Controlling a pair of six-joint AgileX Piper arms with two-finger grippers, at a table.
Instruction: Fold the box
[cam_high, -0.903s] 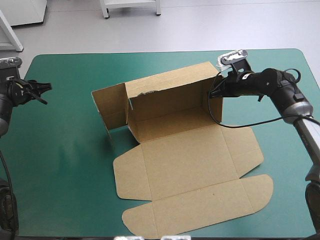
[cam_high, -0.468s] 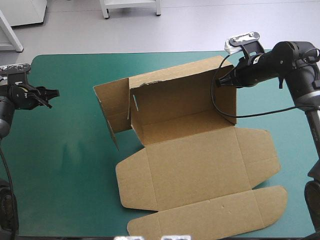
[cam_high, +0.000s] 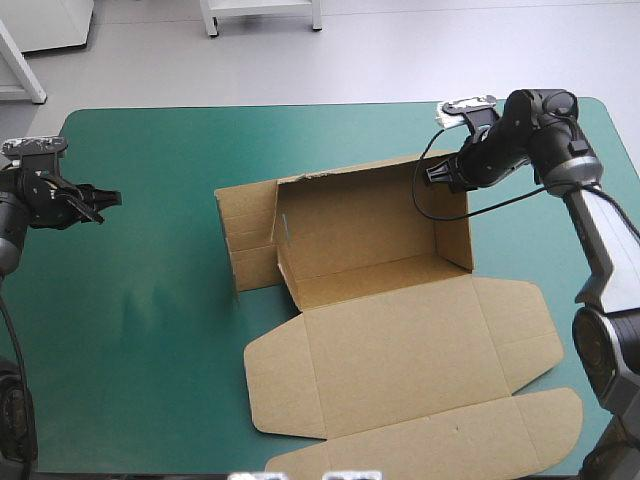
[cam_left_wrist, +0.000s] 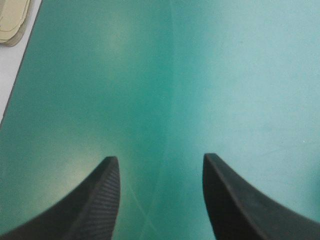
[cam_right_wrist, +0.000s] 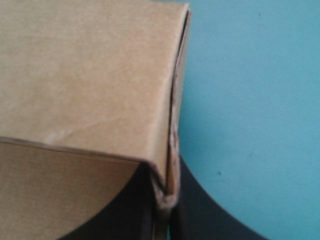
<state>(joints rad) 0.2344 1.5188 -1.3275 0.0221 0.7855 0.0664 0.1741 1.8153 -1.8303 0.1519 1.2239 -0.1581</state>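
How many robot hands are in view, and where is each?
2. The left hand hovers open above the teal-green cover near its left edge, clear of the box. The right hand is shut on the box's raised far right corner.

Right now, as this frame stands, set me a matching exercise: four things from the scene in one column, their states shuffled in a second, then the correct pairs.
Things
1. left end effector
2. right end effector
3. box rear wall
4. box front panels

States
A. lying flat on the teal-green cover
B. shut on an upper corner of the box
C. open, over bare cover
D. standing upright

Pairs: 1-C, 2-B, 3-D, 4-A
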